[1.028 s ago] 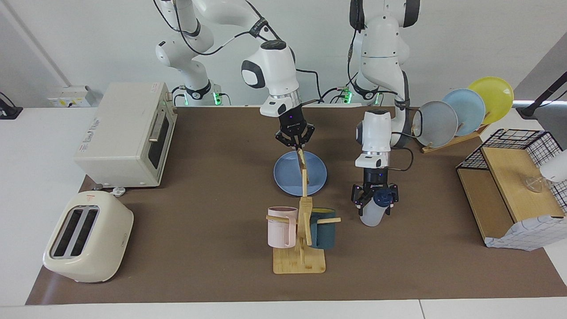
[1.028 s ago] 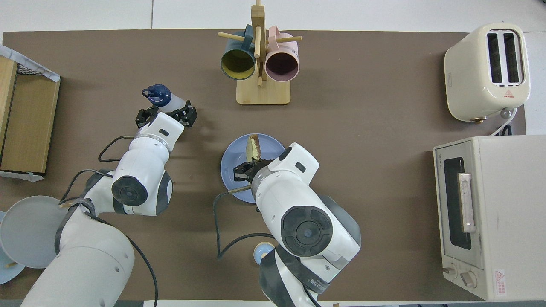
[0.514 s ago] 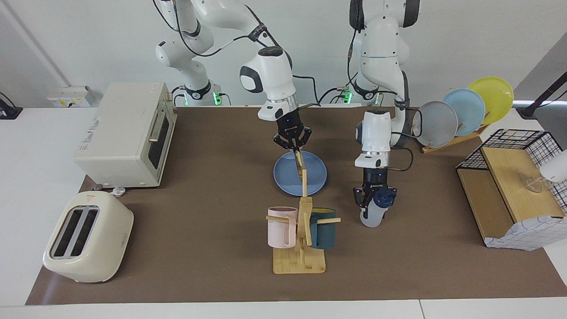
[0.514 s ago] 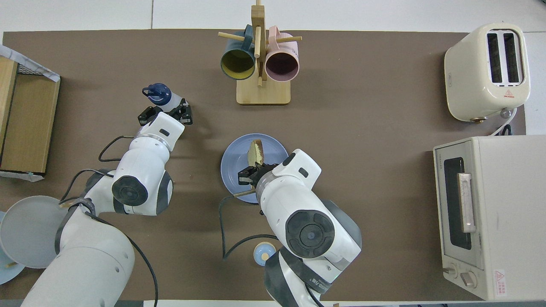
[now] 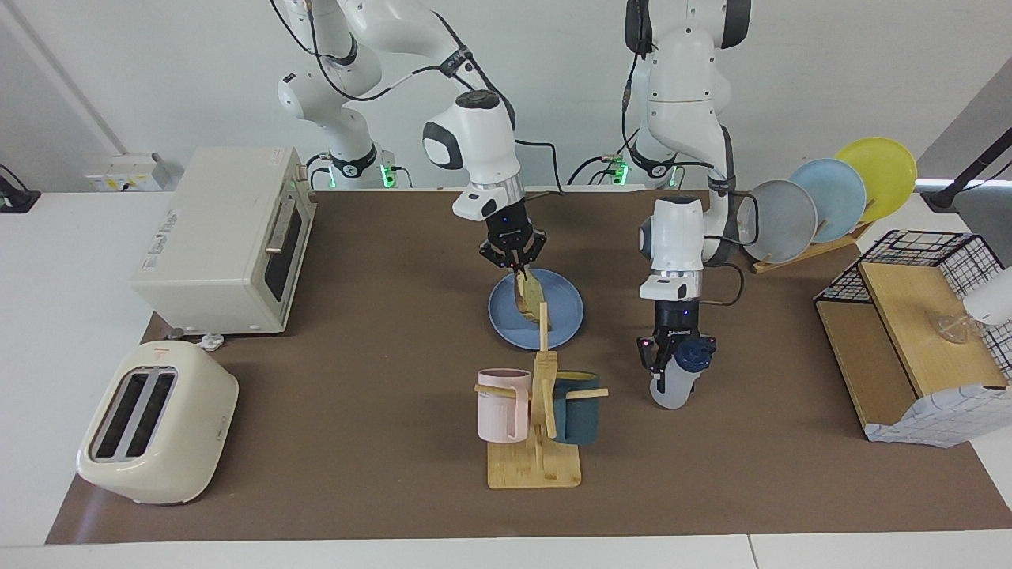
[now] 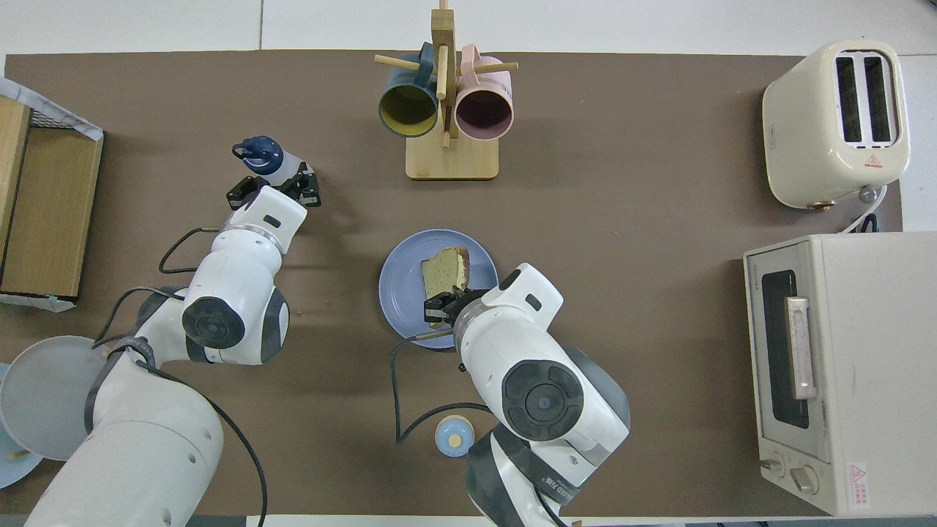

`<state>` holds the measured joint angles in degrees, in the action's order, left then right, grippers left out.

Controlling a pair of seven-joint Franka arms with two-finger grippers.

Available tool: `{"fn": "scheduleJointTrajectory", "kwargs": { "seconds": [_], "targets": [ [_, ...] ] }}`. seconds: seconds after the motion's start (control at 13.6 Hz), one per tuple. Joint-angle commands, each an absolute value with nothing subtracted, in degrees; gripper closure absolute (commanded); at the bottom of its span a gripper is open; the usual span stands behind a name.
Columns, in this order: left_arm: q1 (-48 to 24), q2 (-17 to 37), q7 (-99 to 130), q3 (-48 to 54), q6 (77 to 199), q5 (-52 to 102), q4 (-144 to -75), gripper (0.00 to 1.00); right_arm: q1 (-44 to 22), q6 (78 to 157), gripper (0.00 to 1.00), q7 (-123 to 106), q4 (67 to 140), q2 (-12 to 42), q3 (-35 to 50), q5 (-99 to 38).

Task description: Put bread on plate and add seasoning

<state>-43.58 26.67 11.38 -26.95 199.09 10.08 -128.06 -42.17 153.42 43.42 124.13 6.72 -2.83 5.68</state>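
**Bread tipped onto the plate; left gripper closing on the bottle**

Since the earlier frames the bread [image 6: 444, 268] has tipped from hanging edge-on to leaning broad face up on the plate [image 6: 401, 293], and the right gripper [image 5: 518, 269] has drawn back toward the robots above the plate's nearer rim. It remains clamped on the slice's nearer edge; the overhead view hides that contact under the wrist. The left gripper [image 5: 662, 365], wide a second ago, is narrowing onto the seasoning [image 5: 674, 379], which stands upright on the mat beside the mug rack [image 5: 538, 427], toward the left arm's end of the table. Whether the bottle's base touches the mat is hard to tell. In the facing view the rack's post crosses in front of the plate and part of the bread.

Relative to the plate: the rack is farther from the robots; a small bell [image 6: 454, 435] is nearer to them, in full view beside the right arm.

Counts: one bread slice, one blue plate, one bottle, two mugs on the rack, three plates in the dish rack [image 5: 822, 237], one toaster [image 5: 158, 423], one oven [image 5: 225, 237].
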Motion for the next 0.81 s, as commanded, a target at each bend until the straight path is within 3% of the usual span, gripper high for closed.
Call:
{"fn": "scheduleJointTrajectory", "kwargs": {
  "seconds": [0.0, 0.07, 0.22, 0.59, 0.73],
  "targets": [
    [-42.5, 26.7, 10.0, -27.2, 194.6, 9.9, -124.7, 1.00, -40.7, 154.0, 0.65, 44.4, 126.0, 5.4, -2.5, 5.1],
    [-42.3, 26.6, 10.0, -27.3, 191.9, 9.8, -123.1, 1.00, -40.1, 153.8, 0.53, 44.7, 126.0, 5.4, -2.5, 5.1],
    [-41.7, 26.2, 6.7, -27.3, 188.7, 9.8, -121.1, 1.00, -39.8, 152.4, 0.40, 44.7, 126.0, 5.1, -2.5, 5.0],
    [-40.0, 24.0, -1.9, -27.3, 174.8, 9.8, -114.7, 1.00, -40.4, 152.5, 0.38, 51.7, 126.0, 5.1, -2.5, 4.7],
    [-38.7, 22.4, -5.7, -27.3, 166.4, 9.8, -111.6, 1.00, -40.3, 152.3, 0.42, 54.2, 126.0, 5.0, -2.5, 4.7]
  ]
}}
